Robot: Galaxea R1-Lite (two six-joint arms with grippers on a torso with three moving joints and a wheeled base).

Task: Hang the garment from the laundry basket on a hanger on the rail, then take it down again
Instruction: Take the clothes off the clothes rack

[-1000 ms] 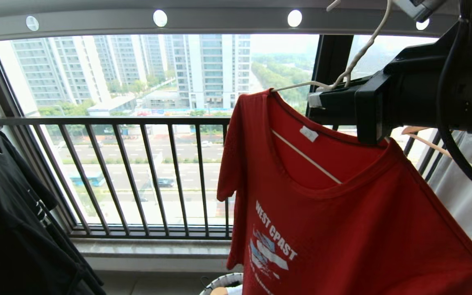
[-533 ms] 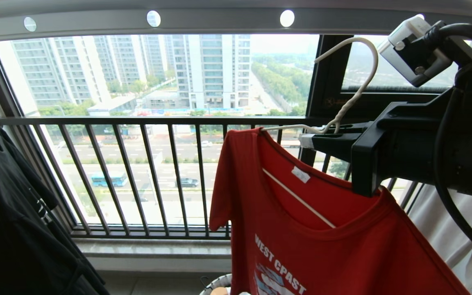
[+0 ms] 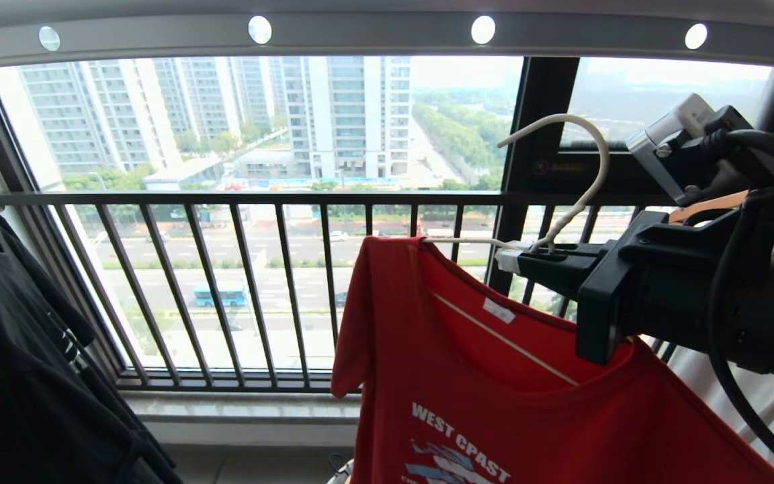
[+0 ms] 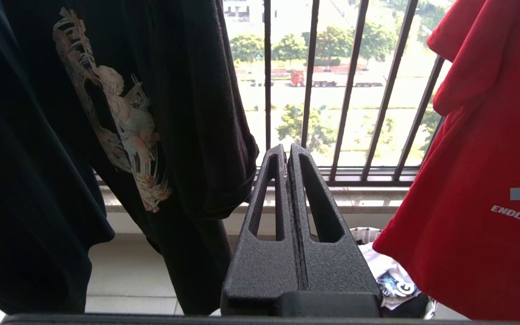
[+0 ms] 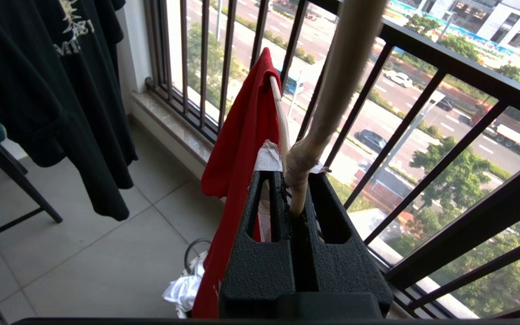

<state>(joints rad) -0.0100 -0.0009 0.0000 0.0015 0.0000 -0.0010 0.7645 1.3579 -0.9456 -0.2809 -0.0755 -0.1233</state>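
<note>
The right gripper (image 3: 528, 259) is pinched tight on the neck of the thin cream-white wire hanger (image 3: 578, 181), just under its hook, on the right of the scene. The red short-sleeved T-shirt with white chest print (image 3: 494, 396) drapes from that hanger, and the hook stands free in the air, well below the long grey overhead rail with round holes (image 3: 373, 33).

The shirt looks light and limp; it would likely sway and could slide along the smooth wire if the hanger tips (its far shoulder already sits right at the wire's end). The stiff neck below the hook seems the best place to hold it, since the cloth offers no firm grip.

The right wrist view shows what the head view cannot: the jaws close around the twisted neck (image 5: 298, 158), with the white-rimmed round laundry basket (image 5: 192, 253) on the tiled floor below. The left wrist view shows the left gripper (image 4: 289, 153), fingers pressed together and empty, parked low between a hanging black T-shirt (image 4: 106, 135) and the red one (image 4: 481, 180).
</note>
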